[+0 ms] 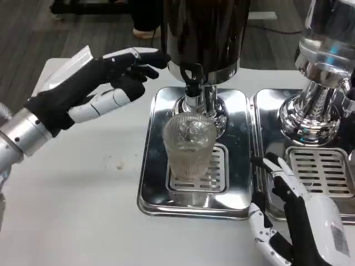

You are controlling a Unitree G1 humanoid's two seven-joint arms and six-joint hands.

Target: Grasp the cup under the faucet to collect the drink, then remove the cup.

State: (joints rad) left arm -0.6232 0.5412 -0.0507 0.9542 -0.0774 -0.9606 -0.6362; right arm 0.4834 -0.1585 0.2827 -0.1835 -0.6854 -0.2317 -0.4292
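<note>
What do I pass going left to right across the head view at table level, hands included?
left hand → ribbed clear cup on the left drip tray → right hand → grille of the right drip tray

Ribbed clear cup (189,148), glossy metal tray (158,183)

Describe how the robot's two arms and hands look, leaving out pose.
The left hand is mostly black across its palm side, with white finger segments, on a ringed silver metal forearm. The right hand has a glossy white back bearing a barcode sticker, with black-and-white fingers.
</note>
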